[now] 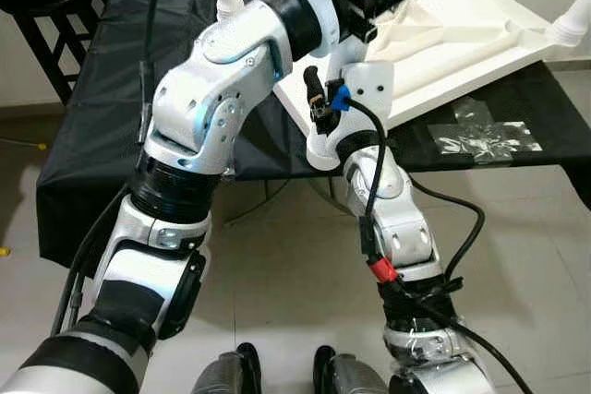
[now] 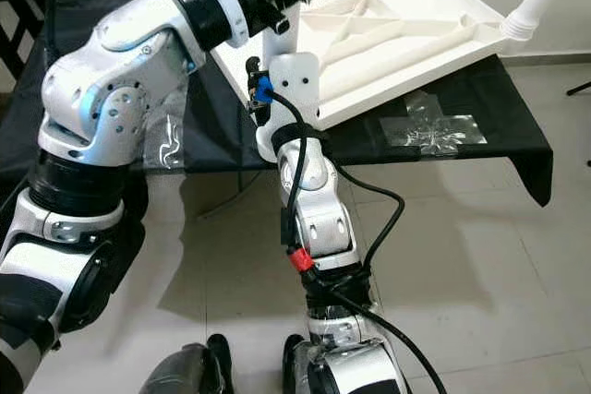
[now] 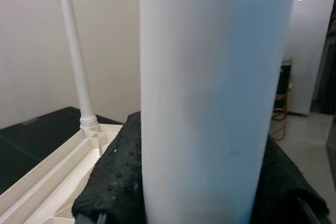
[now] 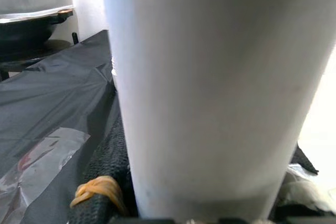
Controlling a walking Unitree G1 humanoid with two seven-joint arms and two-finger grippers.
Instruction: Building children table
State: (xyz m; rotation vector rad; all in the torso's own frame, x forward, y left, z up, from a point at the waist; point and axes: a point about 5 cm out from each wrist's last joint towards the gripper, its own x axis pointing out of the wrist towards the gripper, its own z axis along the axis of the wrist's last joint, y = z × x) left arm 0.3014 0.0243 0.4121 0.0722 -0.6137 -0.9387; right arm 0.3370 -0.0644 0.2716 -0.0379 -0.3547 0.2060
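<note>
Between the jaws of both the left gripper (image 3: 197, 192) and right gripper (image 4: 205, 203), clamped narrow, a white table leg (image 3: 210, 93) stands over the inverted tabletop (image 2: 397, 34); uneven squeezing could cross-thread it.

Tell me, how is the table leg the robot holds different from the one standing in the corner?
The held leg is clamped in the left gripper; the corner leg stands free. The corner leg is plugged upright into the upturned tabletop; the held leg's end is hidden. Both are white, round, smooth.
</note>
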